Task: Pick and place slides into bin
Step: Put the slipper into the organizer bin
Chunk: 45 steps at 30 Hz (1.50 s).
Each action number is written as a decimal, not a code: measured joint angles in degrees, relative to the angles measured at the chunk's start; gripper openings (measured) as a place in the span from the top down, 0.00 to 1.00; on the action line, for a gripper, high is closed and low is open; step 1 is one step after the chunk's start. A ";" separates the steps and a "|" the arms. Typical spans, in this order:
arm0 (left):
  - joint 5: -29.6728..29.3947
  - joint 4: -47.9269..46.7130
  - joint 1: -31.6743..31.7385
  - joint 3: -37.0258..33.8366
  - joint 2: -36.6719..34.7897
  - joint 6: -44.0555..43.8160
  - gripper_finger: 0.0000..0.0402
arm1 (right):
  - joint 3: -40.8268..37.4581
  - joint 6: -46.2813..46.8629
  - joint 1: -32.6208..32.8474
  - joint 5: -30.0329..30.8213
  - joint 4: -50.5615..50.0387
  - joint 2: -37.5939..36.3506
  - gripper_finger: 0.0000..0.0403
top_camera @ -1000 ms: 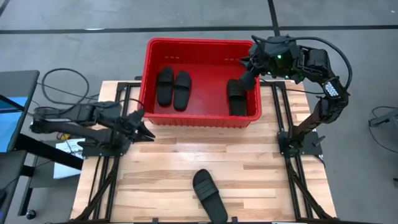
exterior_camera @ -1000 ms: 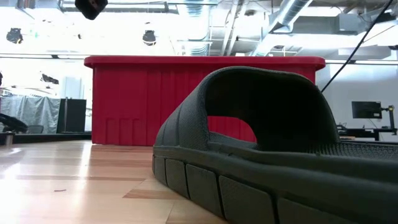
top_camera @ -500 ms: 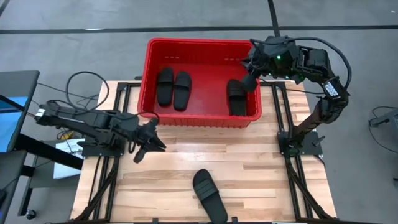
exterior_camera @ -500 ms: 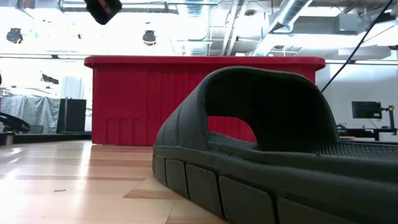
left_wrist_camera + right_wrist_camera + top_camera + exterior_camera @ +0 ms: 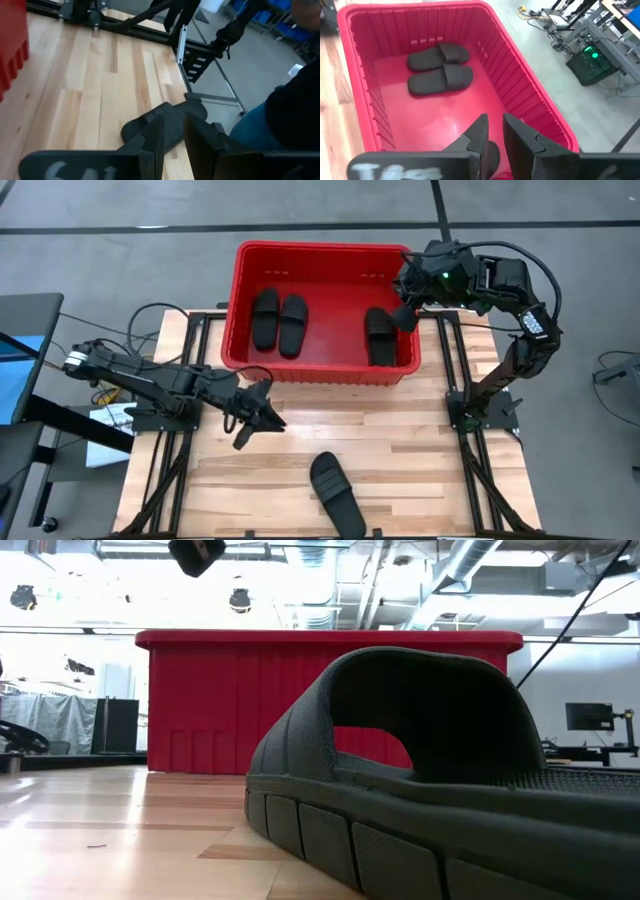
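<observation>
The left gripper's [image 5: 262, 412] fingers [image 5: 152, 140] are standing slightly parted and grasping nothing as the left arm is reaching out across the counter [image 5: 420, 430], well clear of the bin [image 5: 232, 300]. A second ago that gripper was hanging near the bin's front left corner; it is now travelling toward the one slide [image 5: 336, 492] lying loose on the counter, well in front of the bin. In the left wrist view the loose slide [image 5: 162, 119] is lying just beyond the fingertips, close to the counter's edge, with part of a person's dark sleeve [image 5: 295, 105] showing beyond it.

The right gripper's [image 5: 402, 316] fingers [image 5: 477, 137] are also standing a little apart and empty, over the bin's right end, where a third slide [image 5: 379, 335] is lying on the floor of the bin, directly below them. Over the last second this gripper has stayed nearly still, empty above that slide, so the release there appears complete. Two more slides [image 5: 278, 320] are lying side by side at the bin's left end.

With three of four slides inside the bin, the task looks to be on its last pick. From the low view, the remaining slide [image 5: 440, 790] is sitting flat, strap up, in front of the bin [image 5: 330, 700], and the left gripper is still high above the counter.
</observation>
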 joint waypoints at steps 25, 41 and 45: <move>-5.42 10.10 -0.93 2.85 13.55 -11.91 0.69 | 0.02 -2.24 -0.17 -0.15 -3.35 -3.23 0.87; -14.95 -22.78 -8.39 29.01 24.45 -5.46 0.64 | 0.00 4.66 -0.07 -0.23 -8.00 -9.68 0.87; -15.48 -28.67 -9.53 36.06 30.23 -5.46 0.64 | 0.00 6.35 0.51 -0.36 -7.92 -10.66 0.87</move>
